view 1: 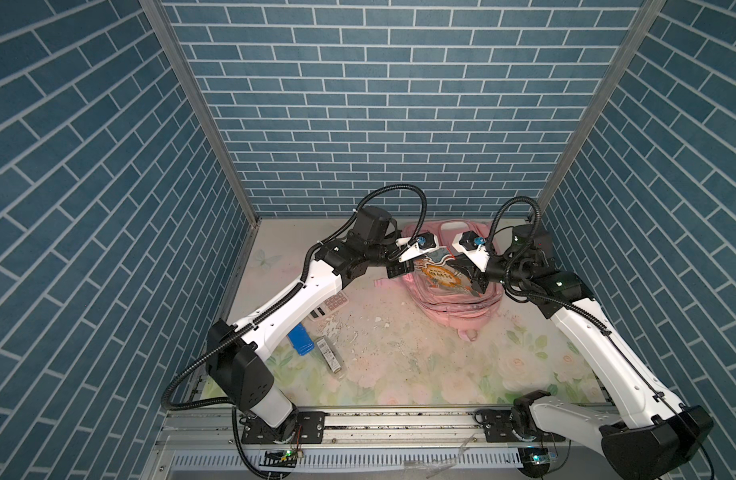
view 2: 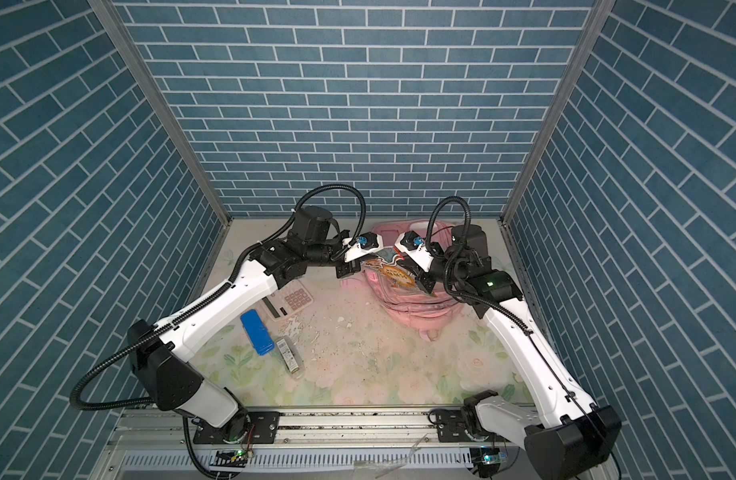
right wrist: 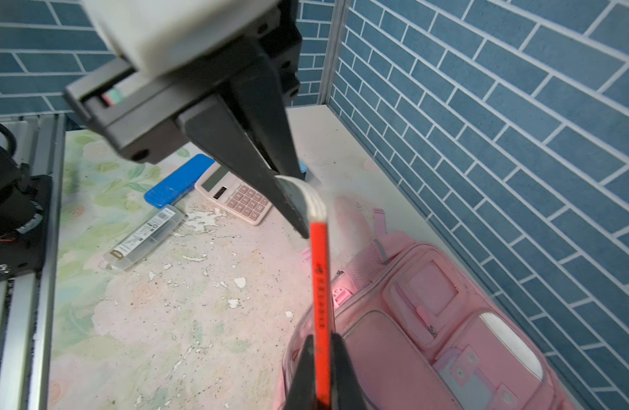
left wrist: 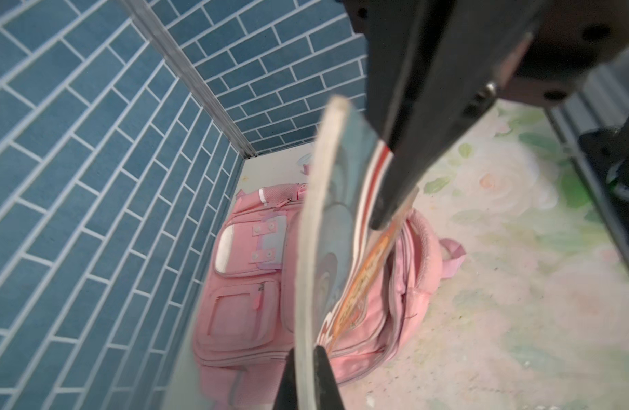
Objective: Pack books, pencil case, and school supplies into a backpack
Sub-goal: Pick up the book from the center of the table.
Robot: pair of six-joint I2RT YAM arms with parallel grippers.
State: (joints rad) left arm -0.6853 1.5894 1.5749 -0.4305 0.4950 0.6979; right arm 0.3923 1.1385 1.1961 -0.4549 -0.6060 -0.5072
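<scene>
- Two arms reach from the near rail across the worn floral-print tabletop (view 1: 399, 361) to its far right part.
- Nearest, left of centre: a clear rectangular plastic box with a printed label (view 1: 329, 359) lies flat. A blue oblong pencil case (view 1: 300, 340) lies just beside it.
- Next back: a pale calculator with pinkish keys (view 2: 293, 302) lies flat, partly under the left arm in both top views. These three items sit well apart from the bag.
- Farther, close to the back wall: the pale pink fabric backpack (view 1: 462, 309) lies with its front pockets facing up.
- Above the backpack: a thin teal-covered paperback book (view 1: 441, 276) with an orange circle and a red spine hangs bowed between the two claws.
- Left gripper (left wrist: 305, 355): fingers pressed together on the book's page edge.
- Right gripper (right wrist: 322, 340): fingers clamped on the red spine.
- Whether the book's lower edge touches or enters the backpack cannot be told.
</scene>
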